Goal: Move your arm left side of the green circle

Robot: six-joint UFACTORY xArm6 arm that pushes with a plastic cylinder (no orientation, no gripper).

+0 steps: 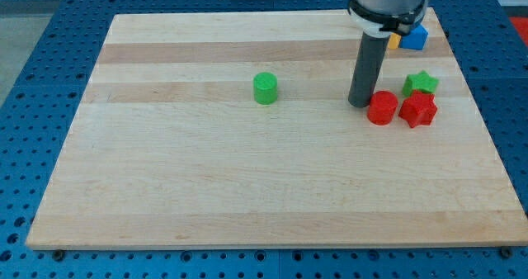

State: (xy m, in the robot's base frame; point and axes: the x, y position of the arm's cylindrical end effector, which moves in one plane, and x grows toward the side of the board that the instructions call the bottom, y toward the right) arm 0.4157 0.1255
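The wooden counter [247,188] fills most of the view, a pale plank board lying on a blue perforated bench [33,147] that shows past every edge. Its left half and the whole strip along its bottom edge carry no blocks, so the open room lies there; all the clutter sits toward the top right corner.

The arm comes down from the view's top near the counter's top edge, right of centre, as a grey collar [388,7] ending in a straight dark rod that stands upright. There are no fingers on this rig, so nothing is clenched or grasped. My tip [360,104] rests on the counter just beside the left flank of the red cylinder [382,108]; whether they touch I cannot tell.

The red star [417,110] sits against the red cylinder's right side, with the green star [421,83] just above it. The blue block [415,36] and a sliver of an orange block [393,40] lie near the top right corner, partly behind the rod.

The green circle [265,88] stands alone near the counter's middle, toward the top edge, well apart to the left of my tip.
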